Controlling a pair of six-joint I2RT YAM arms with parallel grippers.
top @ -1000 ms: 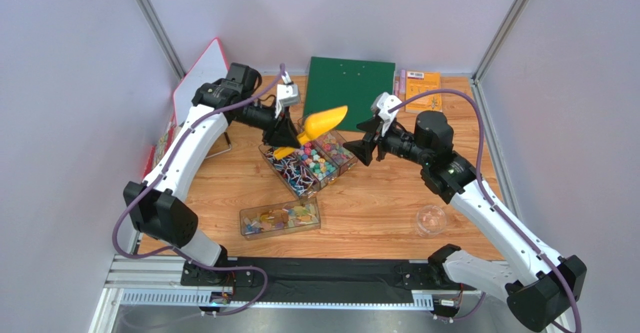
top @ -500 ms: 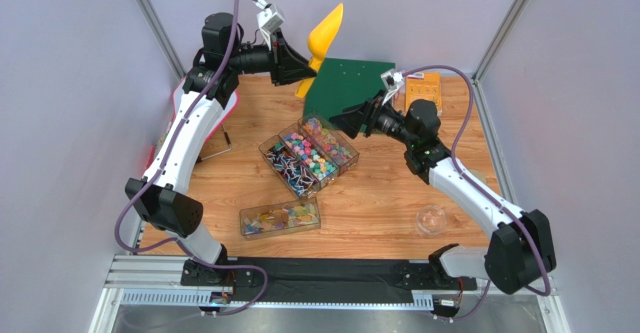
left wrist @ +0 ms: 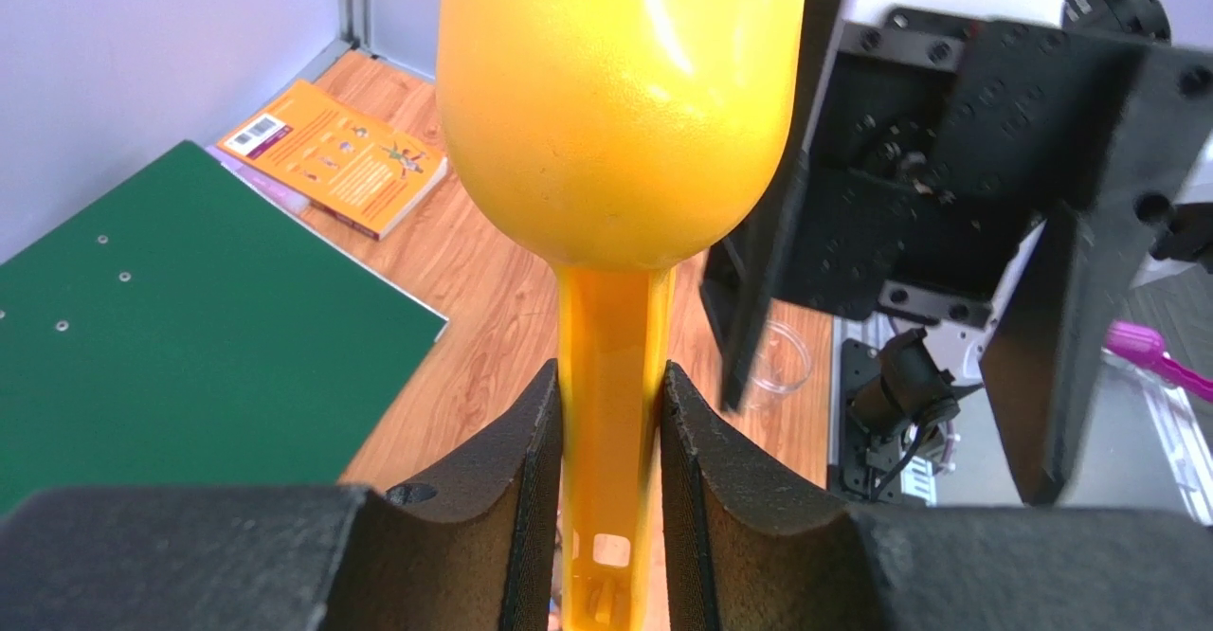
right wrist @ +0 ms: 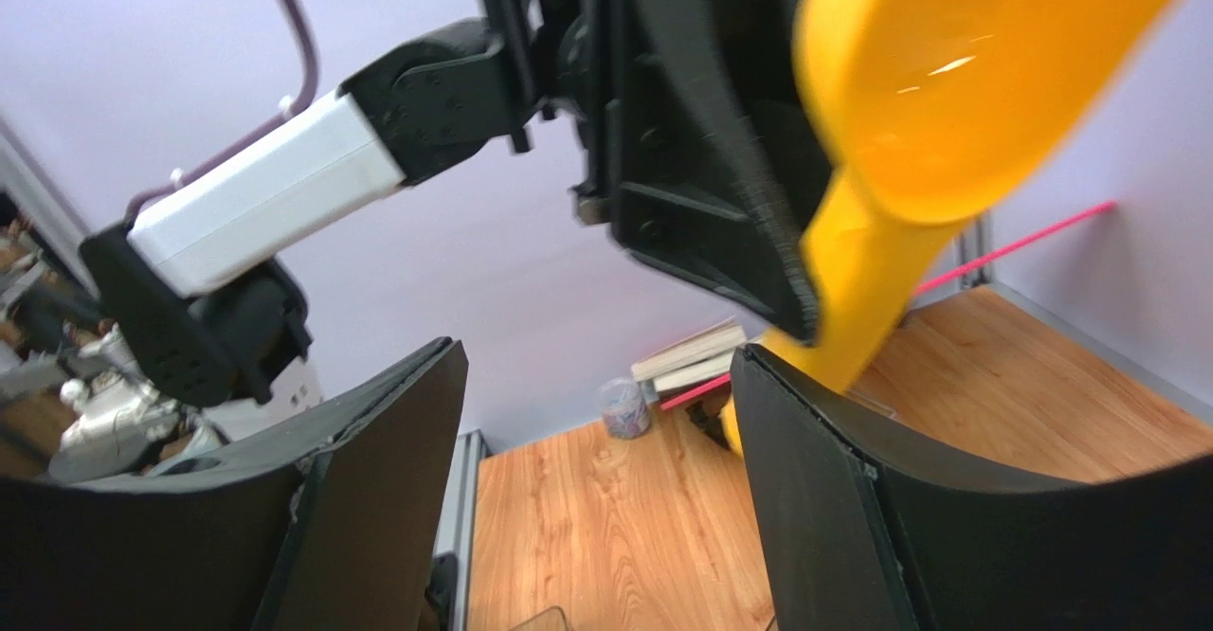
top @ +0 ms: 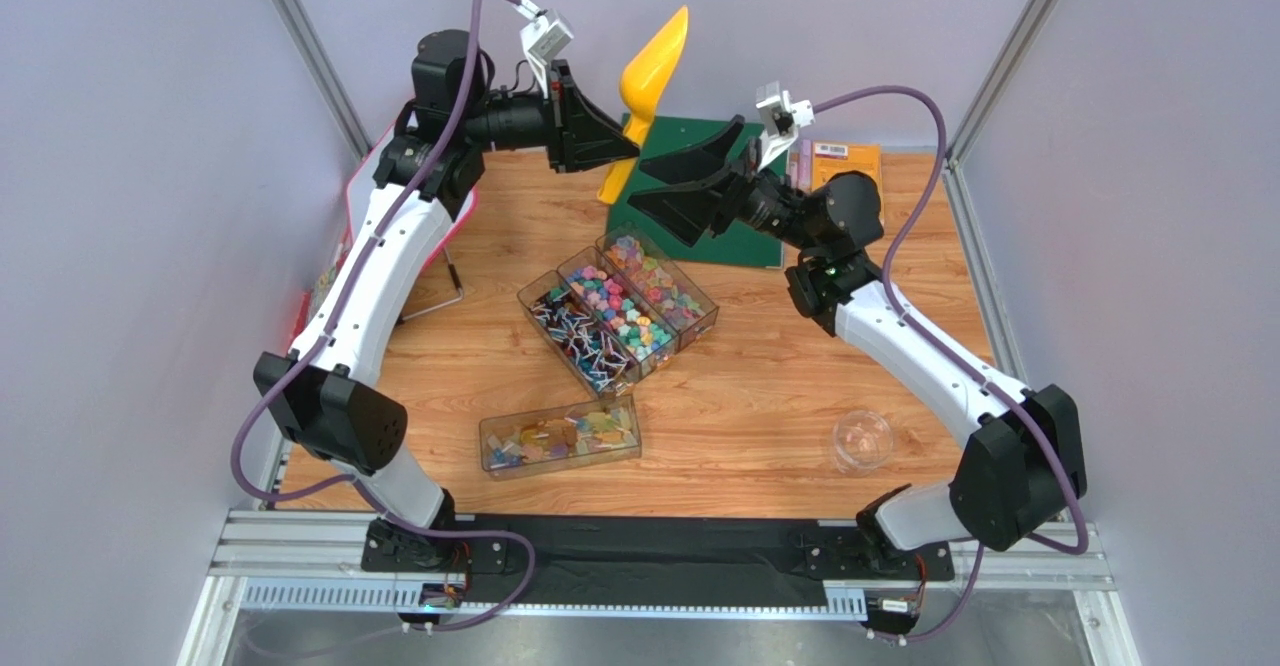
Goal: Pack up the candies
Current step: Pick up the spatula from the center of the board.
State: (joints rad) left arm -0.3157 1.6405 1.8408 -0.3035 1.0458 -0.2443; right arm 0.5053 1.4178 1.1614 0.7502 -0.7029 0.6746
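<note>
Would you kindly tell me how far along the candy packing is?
Nothing looks packed: the candies lie in the divided box. In hand: the left claw grips the yellow scoop aloft, the right claw open beside it. Left: scooping and packing.

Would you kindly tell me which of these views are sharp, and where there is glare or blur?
Top external: evenly lit and sharp. Left wrist: sharp too, with glare spots on the yellow scoop held in the left tool. Right wrist: the scoop and the background look soft and slightly blurred.
</note>
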